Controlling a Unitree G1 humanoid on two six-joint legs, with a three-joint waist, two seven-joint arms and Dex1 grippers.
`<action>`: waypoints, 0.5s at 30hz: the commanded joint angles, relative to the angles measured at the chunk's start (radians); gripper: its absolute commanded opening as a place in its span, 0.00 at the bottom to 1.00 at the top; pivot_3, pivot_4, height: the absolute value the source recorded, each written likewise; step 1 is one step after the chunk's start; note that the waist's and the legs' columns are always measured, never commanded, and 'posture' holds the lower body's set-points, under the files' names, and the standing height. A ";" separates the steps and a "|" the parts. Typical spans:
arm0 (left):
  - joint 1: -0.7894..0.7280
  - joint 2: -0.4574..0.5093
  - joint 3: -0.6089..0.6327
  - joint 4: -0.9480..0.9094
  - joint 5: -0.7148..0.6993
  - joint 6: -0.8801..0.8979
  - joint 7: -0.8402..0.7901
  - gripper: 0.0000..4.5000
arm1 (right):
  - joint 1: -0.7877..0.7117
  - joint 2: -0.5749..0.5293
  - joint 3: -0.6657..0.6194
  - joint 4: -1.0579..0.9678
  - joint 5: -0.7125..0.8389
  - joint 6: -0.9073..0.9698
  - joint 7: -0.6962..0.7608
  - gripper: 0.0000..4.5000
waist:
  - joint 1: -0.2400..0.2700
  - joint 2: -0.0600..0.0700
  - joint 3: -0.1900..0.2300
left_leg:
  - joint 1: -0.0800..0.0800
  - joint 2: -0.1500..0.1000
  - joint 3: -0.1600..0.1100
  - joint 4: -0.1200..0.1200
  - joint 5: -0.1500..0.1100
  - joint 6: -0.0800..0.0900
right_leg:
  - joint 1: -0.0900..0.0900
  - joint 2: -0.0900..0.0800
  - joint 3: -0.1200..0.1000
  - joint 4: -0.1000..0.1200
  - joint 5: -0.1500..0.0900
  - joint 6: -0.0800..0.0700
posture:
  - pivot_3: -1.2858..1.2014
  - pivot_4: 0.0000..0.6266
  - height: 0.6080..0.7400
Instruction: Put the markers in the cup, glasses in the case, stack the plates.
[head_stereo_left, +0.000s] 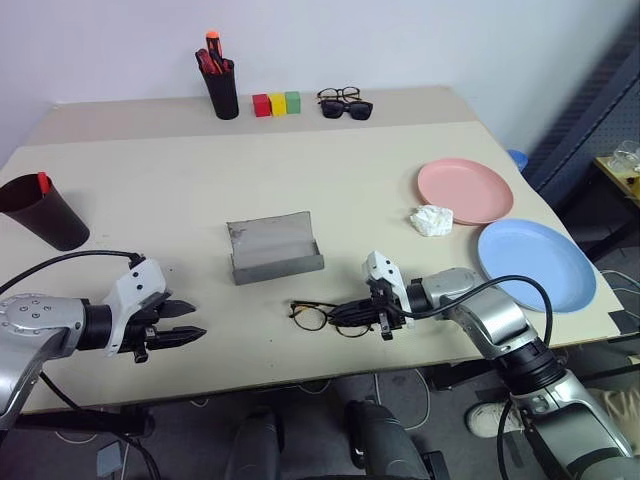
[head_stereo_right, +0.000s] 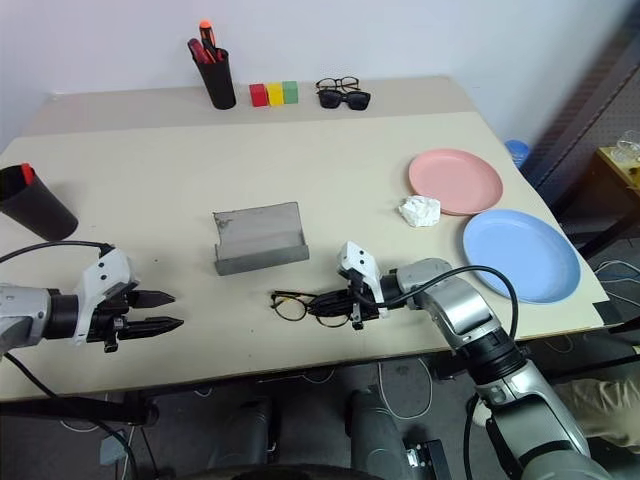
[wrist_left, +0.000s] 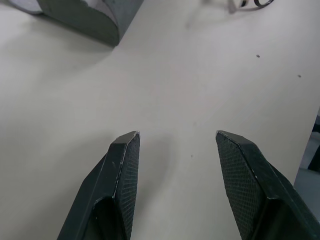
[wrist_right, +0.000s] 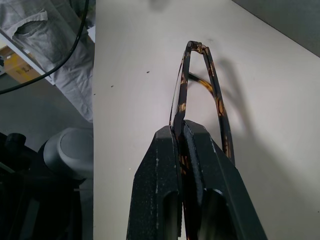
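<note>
Right gripper jaws clamped shut on the glasses, which lie on the worktop near its front edge, just in front of the open grey case. Left gripper jaws about half open, holding nothing, low over bare worktop. Pink plate and blue plate side by side at right, unstacked. Cup at far left.

The rear of the glasses is hidden by the right tool clamped on it. Inside the cup, just a red cap tip is seen. The case is cut off at the left wrist view's edge.
</note>
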 joint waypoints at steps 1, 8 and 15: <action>-0.005 0.001 0.037 -0.014 -0.012 0.000 0.015 0.55 | -0.004 -0.009 -0.045 -0.007 0.003 0.001 -0.018 0.01 | 0.000 0.000 0.000 | 0.000 0.000 0.000 0.000 0.000 0.000 | 0.000 0.000 0.000 0.000 0.000 0.000 | 0.52 0.24 1.00; 0.018 -0.016 0.040 -0.005 -0.011 -0.007 0.039 0.55 | -0.171 0.054 -0.176 0.071 0.061 -0.135 0.009 0.01 | -0.009 0.002 0.001 | -0.001 0.000 0.000 0.000 0.000 0.000 | -0.001 0.000 0.000 0.000 0.000 -0.001 | 0.52 0.24 1.00; 0.054 -0.028 0.062 -0.017 -0.009 -0.015 0.062 0.55 | -0.447 0.196 -0.196 0.450 -0.054 -0.465 -0.016 0.01 | -0.029 0.002 0.001 | -0.001 0.000 0.000 -0.003 0.000 0.000 | -0.002 0.001 0.000 0.000 0.001 -0.001 | 0.52 0.24 1.00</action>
